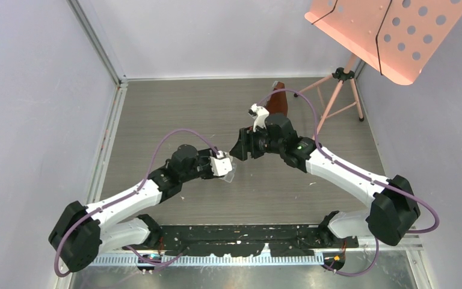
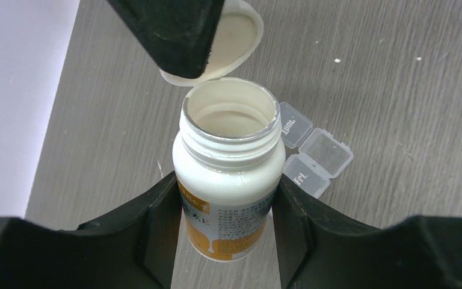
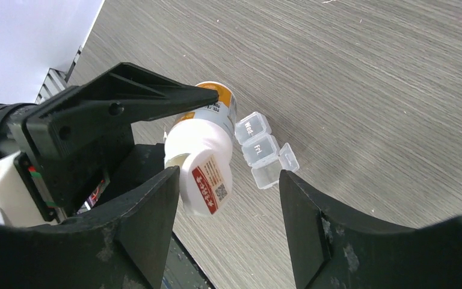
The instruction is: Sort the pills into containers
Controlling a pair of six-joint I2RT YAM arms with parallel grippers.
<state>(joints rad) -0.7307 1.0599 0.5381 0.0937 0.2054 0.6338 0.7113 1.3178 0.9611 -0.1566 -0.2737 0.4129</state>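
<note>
My left gripper [image 2: 224, 201] is shut on a white pill bottle [image 2: 228, 171] with an orange label, held off the table. Its hinged cap [image 2: 237, 39] is flipped open, and the mouth shows only a pale inside. The pills are hidden. My right gripper [image 3: 228, 180] stands open around the cap [image 3: 207, 180], which lies against its left finger [image 3: 150, 211]. The same finger [image 2: 168, 30] covers part of the cap in the left wrist view. The containers [image 2: 313, 150], a clear strip box with one open lid, lie on the table under the bottle [image 3: 263, 153].
A pink perforated panel [image 1: 385, 30] on a tripod [image 1: 337, 90] stands at the back right. A brown object [image 1: 278, 103] sits behind the right arm. Grey walls close in the table on the left, back and right. A black strip [image 1: 246, 235] runs along the near edge.
</note>
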